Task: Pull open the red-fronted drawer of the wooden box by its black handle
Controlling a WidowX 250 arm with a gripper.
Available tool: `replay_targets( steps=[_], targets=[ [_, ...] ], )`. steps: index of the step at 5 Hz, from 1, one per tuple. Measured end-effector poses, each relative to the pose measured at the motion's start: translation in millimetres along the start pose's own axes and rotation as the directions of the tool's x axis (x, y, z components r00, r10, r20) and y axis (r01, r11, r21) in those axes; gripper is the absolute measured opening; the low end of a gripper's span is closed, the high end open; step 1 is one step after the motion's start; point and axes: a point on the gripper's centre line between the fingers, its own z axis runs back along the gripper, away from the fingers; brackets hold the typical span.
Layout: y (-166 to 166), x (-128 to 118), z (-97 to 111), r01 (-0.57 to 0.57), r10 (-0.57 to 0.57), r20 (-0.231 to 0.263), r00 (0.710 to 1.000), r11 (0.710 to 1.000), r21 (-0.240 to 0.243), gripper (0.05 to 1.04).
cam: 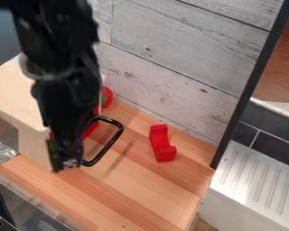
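Note:
The black gripper (66, 166) hangs down from the upper left, over the left part of the wooden counter (132, 178). A black rounded loop (113, 140) stands out from its right side; I cannot tell whether it belongs to the arm. Right of the loop, apart from it, a curved red block (162, 143) lies on the counter near the back wall. Behind the gripper a red object (106, 96) with a bit of green is partly hidden, with more red lower down beside the arm. Whether anything is held cannot be made out.
A pale wooden box-like structure (27, 106) stands at the left, with crumpled foil (1, 154) at its foot. Grey plank panelling (171, 58) backs the counter, and a black upright edge (246, 97) bounds it at the right. Beyond is a white ribbed drainer (255, 180).

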Motion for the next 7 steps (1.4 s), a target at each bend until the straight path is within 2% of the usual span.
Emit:
replay_targets(
  steps=[1,2,3,5,7],
  targets=[
    [10,7,-24,-0.157,0.158,-0.002,0.987,0.985,0.075,0.999],
    [19,15,-40,-0.269,0.27,0.015,0.963,0.956,0.115,0.999],
    [30,27,-52,-0.329,0.33,0.016,0.944,0.933,0.144,0.999],
    [32,53,-75,-0.31,0.315,-0.013,0.949,0.94,0.142,0.999],
    [41,64,-103,-0.299,0.31,-0.035,0.95,0.937,0.179,0.999]
  ],
)
